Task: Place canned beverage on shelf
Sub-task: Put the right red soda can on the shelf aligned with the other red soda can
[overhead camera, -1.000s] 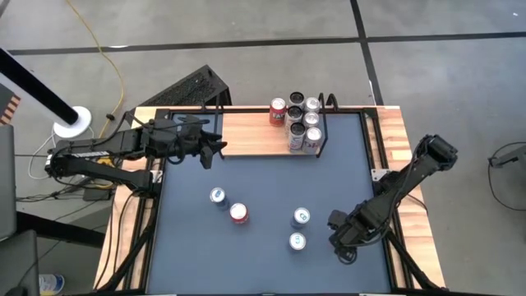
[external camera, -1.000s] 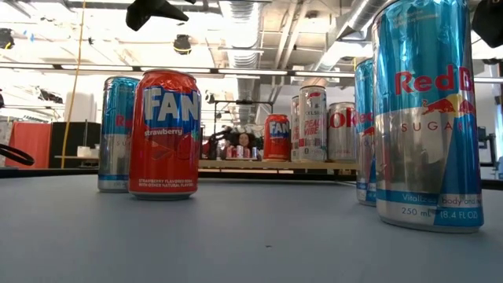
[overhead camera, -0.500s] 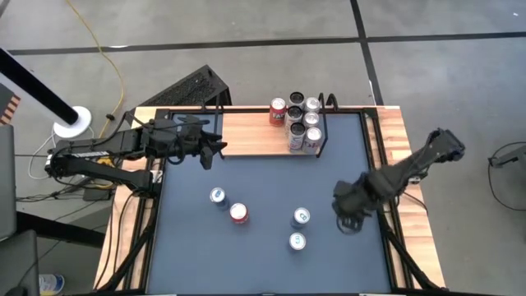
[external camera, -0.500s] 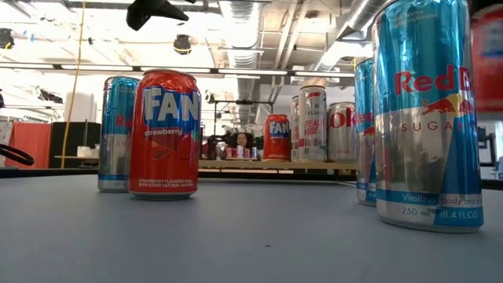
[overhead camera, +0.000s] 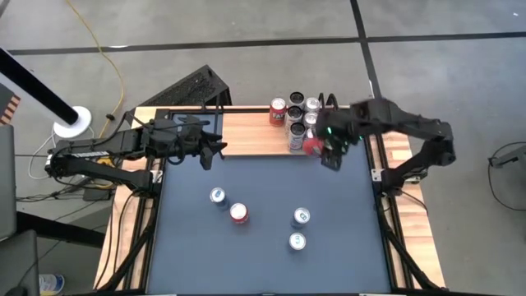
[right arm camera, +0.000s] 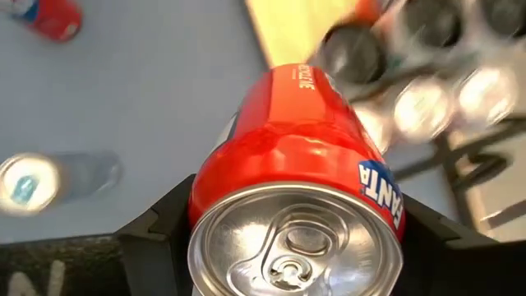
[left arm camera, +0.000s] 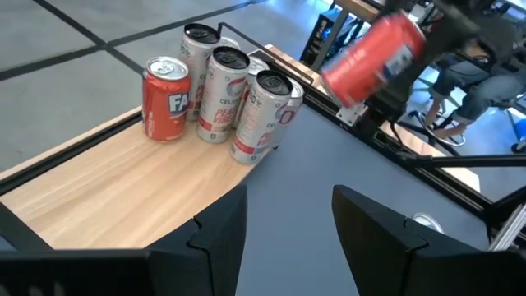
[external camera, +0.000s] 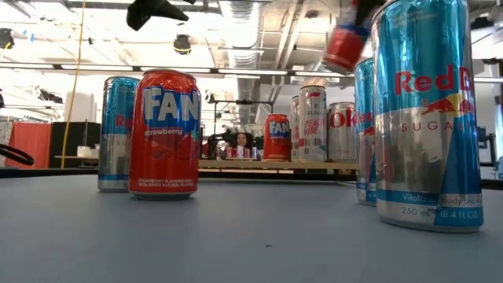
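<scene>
Your right gripper [overhead camera: 320, 148] has its jaws clamped on a red Fanta can [right arm camera: 300, 156], and the can is in the air, not on anything. From overhead it hangs at about 1 o'clock from the centre of the surface [overhead camera: 271, 185], just beside the near end of the shelf [overhead camera: 246, 131]. The left wrist view shows the can [left arm camera: 374, 57] tilted and above the level of the cans already standing there, so you have carried it to the shelf but not yet set it down.

On the shelf stands a group of cans [overhead camera: 300, 123] packed close at its right end, inside the black wire frame: one red can [overhead camera: 278, 111] to the left of the group, the rest silver. The bare wood stretching towards 10 o'clock looks like the free room; the spot directly under your can seems crowded, so judge your landing place before you lower.

Four cans wait on the dark surface: a blue one [overhead camera: 217, 196] and a red one [overhead camera: 238, 214] near 9 o'clock, two more blue ones [overhead camera: 301, 217] and [overhead camera: 297, 241] near 5 o'clock. By that count, roughly half the load is shelved.

Your left gripper [overhead camera: 212, 150] waits at 10 o'clock over the shelf's left end, jaws parted and holding nothing
</scene>
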